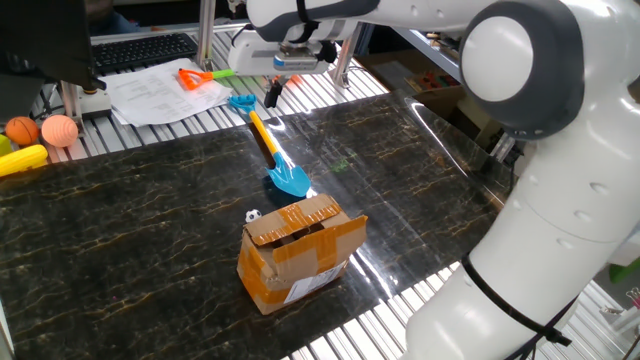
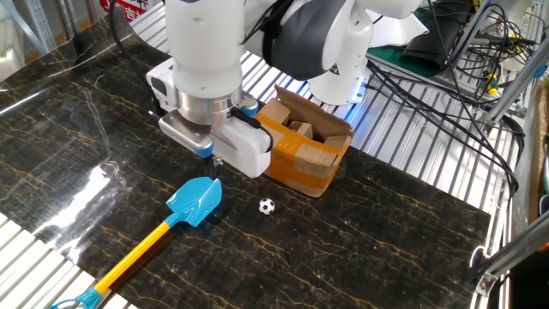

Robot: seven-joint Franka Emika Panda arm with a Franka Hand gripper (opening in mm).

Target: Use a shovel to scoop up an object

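Observation:
The shovel lies flat on the dark marble table, with its blue blade (image 1: pixel 290 181) (image 2: pixel 196 202), its yellow shaft (image 1: pixel 262 134) (image 2: pixel 133 256) and its light blue handle end (image 1: pixel 241 101). The tiny black-and-white ball (image 1: pixel 253 214) (image 2: pixel 267 206) sits on the table between the blade and the cardboard box (image 1: pixel 300 250) (image 2: pixel 304 148). My gripper (image 1: pixel 272 93) (image 2: pixel 210 156) hangs in the air above the shovel, apart from it, and holds nothing. Its fingers look like one dark shape, as they are shut together.
An orange toy shovel with a green handle (image 1: pixel 200 76) lies on papers at the back. Two orange balls (image 1: pixel 42 130) and a yellow object (image 1: pixel 22 160) lie at the far left. Metal slats border the table (image 1: pixel 140 230). Cables (image 2: pixel 463 51) hang behind the robot base.

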